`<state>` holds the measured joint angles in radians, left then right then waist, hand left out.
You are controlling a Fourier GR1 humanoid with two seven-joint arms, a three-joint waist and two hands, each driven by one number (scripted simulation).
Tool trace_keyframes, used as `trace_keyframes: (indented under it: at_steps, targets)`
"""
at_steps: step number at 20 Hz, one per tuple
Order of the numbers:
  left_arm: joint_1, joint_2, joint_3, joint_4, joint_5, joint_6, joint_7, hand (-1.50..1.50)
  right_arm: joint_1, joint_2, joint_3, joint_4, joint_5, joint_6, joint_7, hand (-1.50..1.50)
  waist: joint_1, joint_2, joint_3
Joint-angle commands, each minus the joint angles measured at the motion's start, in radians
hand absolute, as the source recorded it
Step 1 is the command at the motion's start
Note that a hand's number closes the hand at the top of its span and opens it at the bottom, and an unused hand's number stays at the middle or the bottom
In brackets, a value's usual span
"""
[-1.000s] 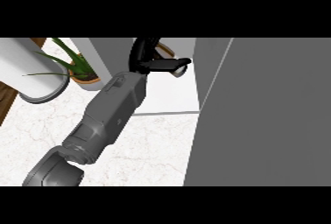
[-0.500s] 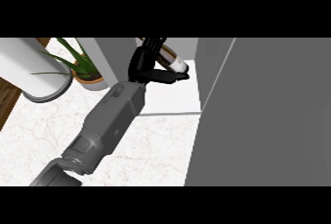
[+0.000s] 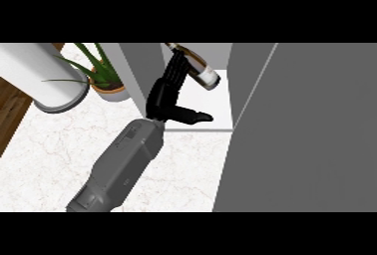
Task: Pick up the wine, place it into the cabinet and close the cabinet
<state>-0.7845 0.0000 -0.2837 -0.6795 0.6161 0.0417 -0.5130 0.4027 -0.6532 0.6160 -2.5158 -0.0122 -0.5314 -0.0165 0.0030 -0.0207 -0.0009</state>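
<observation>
The wine bottle [image 3: 200,71], dark with a pale label, leans inside the open cabinet [image 3: 213,107], neck toward the back. My left hand [image 3: 165,97] reaches into the cabinet from the lower left. Its fingers [image 3: 174,69] lie straight along the bottle's left side and its thumb sticks out to the right over the shelf. The hand is open and not curled round the bottle. Whether the fingertips still touch the glass cannot be told. The right hand does not show.
The cabinet's grey door [image 3: 309,129] fills the right side, standing open. The cabinet's side wall [image 3: 143,64] runs just left of the hand. A potted plant [image 3: 106,82] and a white cylinder [image 3: 37,74] stand at the left on the marble counter [image 3: 59,149].
The hand was curled round the bottle and then drew back toward the cabinet's front. Now its fingers are straight and the bottle shows beside them.
</observation>
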Motion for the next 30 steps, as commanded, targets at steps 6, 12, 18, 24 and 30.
trace_keyframes:
  at_steps: [6, 12, 18, 24, 30]
  targets:
    - [0.316, 0.022, -0.115, -0.344, -0.021, 0.048, 0.048, -1.50, 0.082, -0.056, -0.036, -0.228, -0.050, -0.002, 0.073, -1.50, 0.009, 0.003, 0.001]
    - [0.502, 0.089, -0.151, -0.615, 0.000, 0.061, 0.131, -1.50, 0.058, -0.068, -0.047, -0.201, -0.037, 0.010, 0.093, -1.50, 0.006, 0.010, 0.001]
    - [0.705, 0.182, -0.152, -0.783, 0.017, 0.007, 0.096, -1.50, 0.063, -0.111, -0.071, -0.185, -0.078, 0.078, 0.051, -1.50, 0.002, 0.012, 0.001]
    - [0.720, 0.265, -0.077, -0.805, 0.039, -0.045, 0.094, -1.50, 0.050, -0.129, 0.025, -0.212, -0.093, 0.157, 0.047, -1.50, -0.004, 0.014, 0.000]
    - [0.792, 0.332, -0.025, -0.853, 0.045, -0.084, 0.057, -1.50, 0.020, -0.228, 0.095, -0.218, -0.080, 0.314, 0.040, 1.50, 0.002, 0.015, 0.000]
